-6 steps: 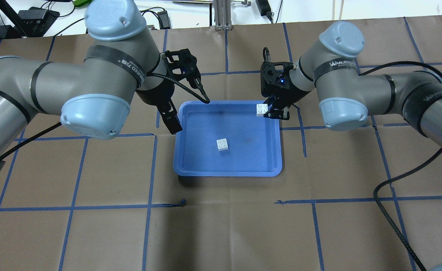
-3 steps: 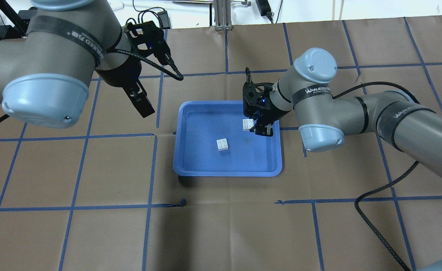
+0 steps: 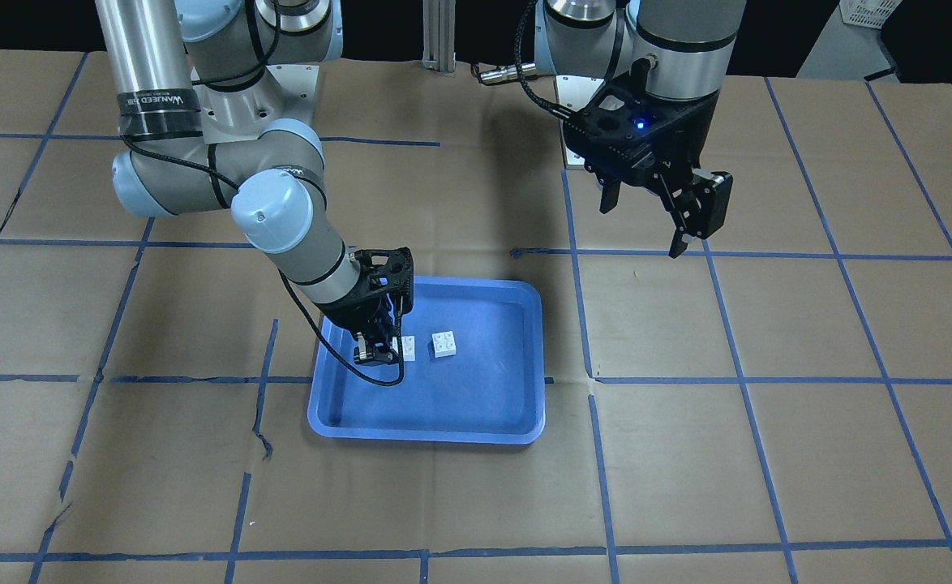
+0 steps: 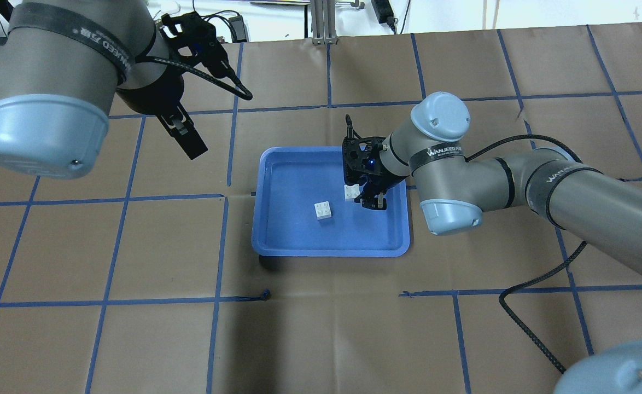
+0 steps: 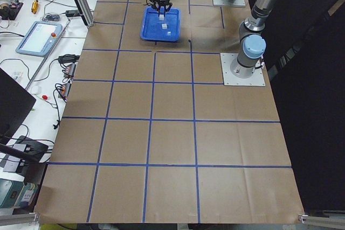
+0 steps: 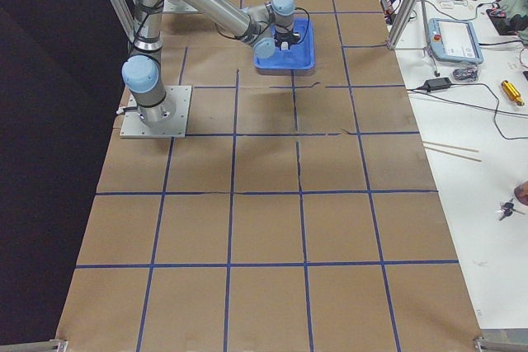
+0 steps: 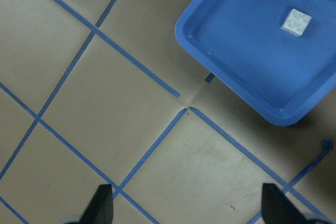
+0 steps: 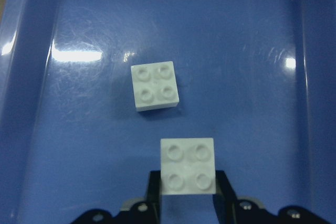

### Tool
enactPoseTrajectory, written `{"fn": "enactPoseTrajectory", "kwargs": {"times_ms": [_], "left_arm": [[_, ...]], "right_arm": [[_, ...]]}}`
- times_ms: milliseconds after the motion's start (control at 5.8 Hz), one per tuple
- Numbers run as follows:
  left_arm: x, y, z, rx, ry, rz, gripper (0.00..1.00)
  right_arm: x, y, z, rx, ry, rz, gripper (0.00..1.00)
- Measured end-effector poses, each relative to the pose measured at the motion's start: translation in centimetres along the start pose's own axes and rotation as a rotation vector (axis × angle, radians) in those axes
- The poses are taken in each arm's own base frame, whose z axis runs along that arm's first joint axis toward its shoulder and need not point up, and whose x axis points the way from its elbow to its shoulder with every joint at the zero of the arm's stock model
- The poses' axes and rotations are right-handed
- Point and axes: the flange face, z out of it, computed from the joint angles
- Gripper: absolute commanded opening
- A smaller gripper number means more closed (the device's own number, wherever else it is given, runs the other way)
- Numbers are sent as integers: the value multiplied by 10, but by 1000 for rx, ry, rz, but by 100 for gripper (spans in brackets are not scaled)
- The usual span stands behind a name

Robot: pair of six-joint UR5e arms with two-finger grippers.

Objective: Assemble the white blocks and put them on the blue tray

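Centrally, one white block (image 8: 154, 86) lay studs-up on the floor of the blue tray (image 4: 332, 253), clear of every rim. Just beside it, with a gap between, the second white block (image 8: 188, 156) sat studs-up, pinched in the closed right gripper (image 8: 187, 184), toward the tray's right rim yet short of it. Bare blue floor ringed both. The left gripper (image 3: 646, 219) hung spread open over the paper-covered surface (image 4: 321, 328), well off the tray's left rim.
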Motion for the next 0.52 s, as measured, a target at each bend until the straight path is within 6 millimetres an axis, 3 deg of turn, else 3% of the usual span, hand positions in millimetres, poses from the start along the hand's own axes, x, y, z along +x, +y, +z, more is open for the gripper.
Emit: {"fn": "enactPoseTrajectory", "kwargs": {"times_ms": [517], "left_arm": [[-1, 4, -3, 0, 20, -439, 99]], "right_arm": [[-1, 0, 19, 2, -5, 46, 24]]}}
